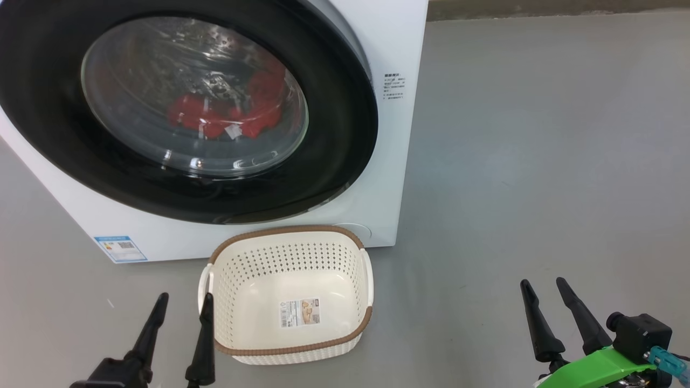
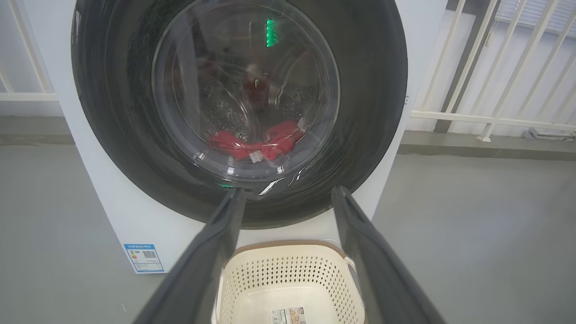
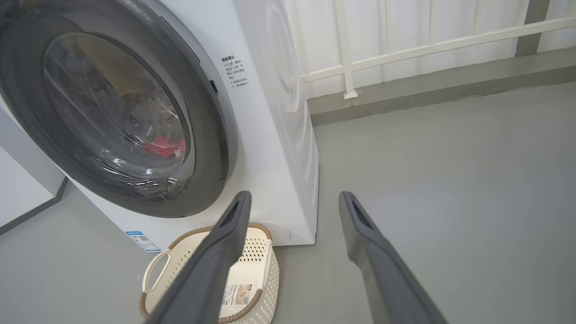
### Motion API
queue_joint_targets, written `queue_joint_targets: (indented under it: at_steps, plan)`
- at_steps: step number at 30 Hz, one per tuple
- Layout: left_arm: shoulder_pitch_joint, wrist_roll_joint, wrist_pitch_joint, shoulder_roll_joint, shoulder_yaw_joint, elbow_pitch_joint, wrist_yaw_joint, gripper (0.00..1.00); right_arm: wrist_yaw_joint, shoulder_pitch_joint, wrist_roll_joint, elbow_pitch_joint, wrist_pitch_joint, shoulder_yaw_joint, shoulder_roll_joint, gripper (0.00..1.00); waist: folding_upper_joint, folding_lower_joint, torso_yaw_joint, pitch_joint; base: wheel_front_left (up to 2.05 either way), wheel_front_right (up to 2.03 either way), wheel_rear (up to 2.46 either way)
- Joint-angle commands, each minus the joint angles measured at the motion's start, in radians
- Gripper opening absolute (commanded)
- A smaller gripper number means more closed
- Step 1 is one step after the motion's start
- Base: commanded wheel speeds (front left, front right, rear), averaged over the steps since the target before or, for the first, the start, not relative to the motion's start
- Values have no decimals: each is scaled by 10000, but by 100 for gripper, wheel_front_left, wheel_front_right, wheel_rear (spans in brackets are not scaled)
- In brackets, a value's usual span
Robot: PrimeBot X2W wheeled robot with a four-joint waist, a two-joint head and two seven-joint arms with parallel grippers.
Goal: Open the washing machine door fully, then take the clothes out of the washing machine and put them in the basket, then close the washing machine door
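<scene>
Standing on the grey floor [image 1: 539,161], the washing machine [image 1: 396,178] has its door [image 1: 334,161] shut, as far as I can judge, so nothing of the task looks done: opening, unloading and closing all remain. Just in front sits the basket [image 1: 285,230], empty. Red clothes [image 1: 215,116] lie inside the machine, seen through the door. Left hand [image 1: 185,296], just beside the basket, and right hand [image 1: 542,281], well apart from it, both hang released, grasping nothing

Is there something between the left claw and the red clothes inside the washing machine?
Yes. The washing machine door is shut, so its glass window covers the red clothes. The basket also stands on the floor below the door, beside the open left claw.
</scene>
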Motion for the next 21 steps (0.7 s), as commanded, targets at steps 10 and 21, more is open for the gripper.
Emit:
queue_joint_targets:
  at_steps: [10,21]
  plan:
    - [-19,977,-387,152,291,-272,19,100,6,109,-1143,-357,-414,204,-200,100,-1,-1,40,91,0,0,0]
    - [20,628,-387,151,367,-129,-81,100,6,227,-1027,-413,-414,22,-78,100,-1,-1,83,57,0,0,0]
